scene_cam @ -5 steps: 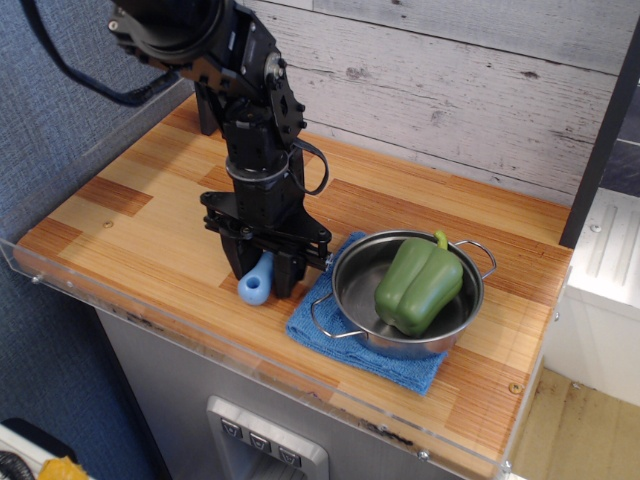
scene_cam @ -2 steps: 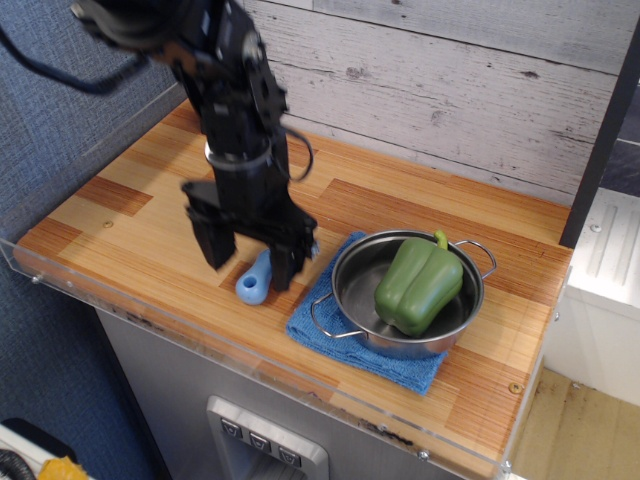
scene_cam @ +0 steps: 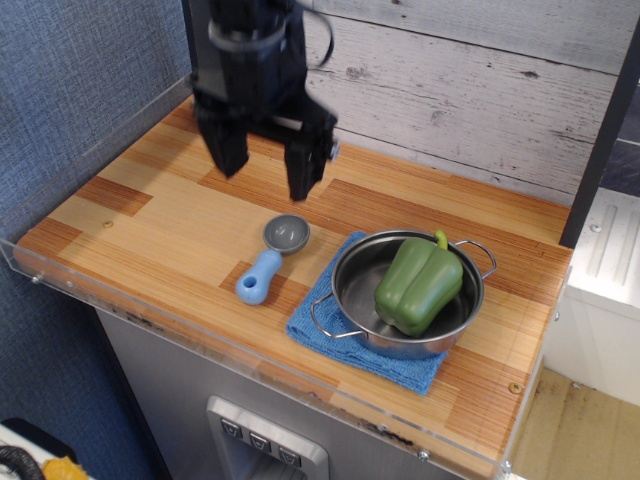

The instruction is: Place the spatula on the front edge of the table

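1. Observation.image view: the spatula (scene_cam: 270, 259) is seen lying flat on the counter (scene_cam: 120, 225), close to the front acrylic rim. Its light blue handle points toward the front edge; its round dark grey head lies farther back.

2. The spatula handle lies just beside the left edge of the blue cloth (scene_cam: 350, 345); whether the two touch cannot be told. A steel pot (scene_cam: 408, 295) holding a green pepper (scene_cam: 420, 283) sits on that cloth, to the right of the spatula.

3. The tool (scene_cam: 265, 165) is raised above the counter, behind the spatula and well apart from it. Its two fingers are spread apart and nothing is held between them.

4. Progress judgement: the placement appears done. The spatula is released and at rest near the front edge. Only retreat of the arm seems to be left, unless a position nearer the rim is required.

5. Difference from 1.0 s ago: the tool was then low on the counter, standing over the spatula, with only the blue handle showing below it. The grey head was hidden.

6. Difference from 0.4 s ago: the tool had begun to lift, fingers already parted, still covering the head. It has since been raised higher and drawn back, so the whole spatula is exposed.

7. The spatula position appears unchanged across the three frames. Pot, pepper and cloth are also unmoved.
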Robot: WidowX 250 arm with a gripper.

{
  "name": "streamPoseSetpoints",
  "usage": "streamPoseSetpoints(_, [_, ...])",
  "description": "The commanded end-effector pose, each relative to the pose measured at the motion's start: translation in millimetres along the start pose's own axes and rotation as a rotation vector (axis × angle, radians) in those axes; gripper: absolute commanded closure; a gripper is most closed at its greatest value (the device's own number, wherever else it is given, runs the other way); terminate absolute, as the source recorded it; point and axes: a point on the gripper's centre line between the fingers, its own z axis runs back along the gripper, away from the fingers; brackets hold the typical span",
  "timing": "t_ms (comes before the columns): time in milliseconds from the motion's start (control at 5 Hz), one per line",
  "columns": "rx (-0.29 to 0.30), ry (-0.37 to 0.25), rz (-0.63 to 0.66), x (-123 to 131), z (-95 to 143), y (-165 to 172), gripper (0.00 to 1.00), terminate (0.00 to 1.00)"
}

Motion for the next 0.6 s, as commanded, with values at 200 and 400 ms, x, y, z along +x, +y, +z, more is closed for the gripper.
streamPoseSetpoints(200, [-0.049, 0.09, -0.123, 29.5, 16.8, -19.8, 0.0, 0.0])
streamPoseSetpoints(400, [-0.049, 0.09, -0.123, 29.5, 16.8, -19.8, 0.0, 1.0])
